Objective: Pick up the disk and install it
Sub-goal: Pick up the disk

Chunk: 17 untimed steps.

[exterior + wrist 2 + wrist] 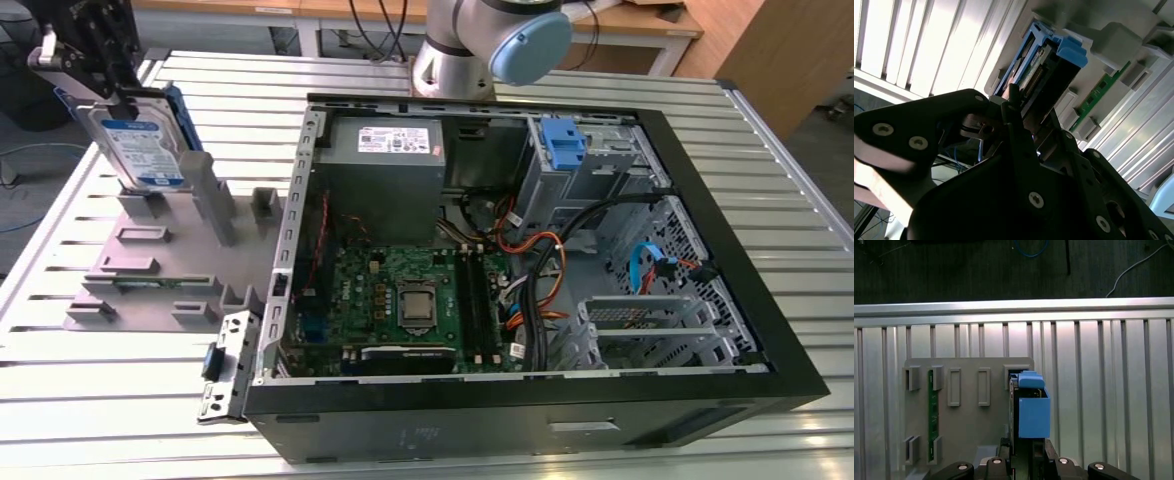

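At ten o'clock from the open computer case (787, 330) in the exterior view, item one: the disk (134, 140), upright, label facing the camera, blue carrier along its far edge. Its upper edge is covered by the black gripper (96, 92), which is itself cut off by the frame's corner; its lower edge sits behind a post of the grey fixture (147, 300), so whether it rests in a slot cannot be told. In the first wrist view the gripper (1026, 449) is closed narrowly on the disk (1033, 415), one finger on each face. In the second wrist view the gripper (1014, 107) body blocks much of the disk (1071, 50). Item two: a green memory stick (932, 415) lying in the fixture (969, 425). Item three, inside the case: motherboard (400, 290) at centre, power supply (387, 150) at twelve o'clock, blue latch (561, 145) at one o'clock. The arm's (494, 40) joint is behind the case. All stands on a slatted aluminium table (80, 400).
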Motion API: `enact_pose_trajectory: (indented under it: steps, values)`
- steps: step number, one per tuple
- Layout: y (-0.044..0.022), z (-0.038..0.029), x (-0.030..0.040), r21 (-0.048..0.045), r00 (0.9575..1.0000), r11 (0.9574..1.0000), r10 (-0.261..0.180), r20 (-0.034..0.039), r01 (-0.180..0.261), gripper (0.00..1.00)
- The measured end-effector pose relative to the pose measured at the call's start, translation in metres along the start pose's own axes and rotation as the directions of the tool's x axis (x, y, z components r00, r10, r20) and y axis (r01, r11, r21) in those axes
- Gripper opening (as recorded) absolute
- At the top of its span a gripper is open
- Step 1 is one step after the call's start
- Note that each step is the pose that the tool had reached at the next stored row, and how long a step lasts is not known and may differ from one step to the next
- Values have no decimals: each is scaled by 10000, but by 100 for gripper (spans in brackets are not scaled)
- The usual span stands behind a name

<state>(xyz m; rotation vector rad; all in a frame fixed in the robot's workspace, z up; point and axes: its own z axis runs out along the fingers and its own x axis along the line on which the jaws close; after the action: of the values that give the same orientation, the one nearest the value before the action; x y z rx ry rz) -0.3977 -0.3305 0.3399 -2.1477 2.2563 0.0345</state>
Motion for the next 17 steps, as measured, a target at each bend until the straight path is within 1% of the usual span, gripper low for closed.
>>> enact_pose_trajectory:
  steps: [10, 17]
  values:
    - [0, -47, -2, 1, 10000, 10000, 0, 0, 0, 35]
    - [0, -66, -2, 0, 10000, 10000, 0, 1, 0, 35]
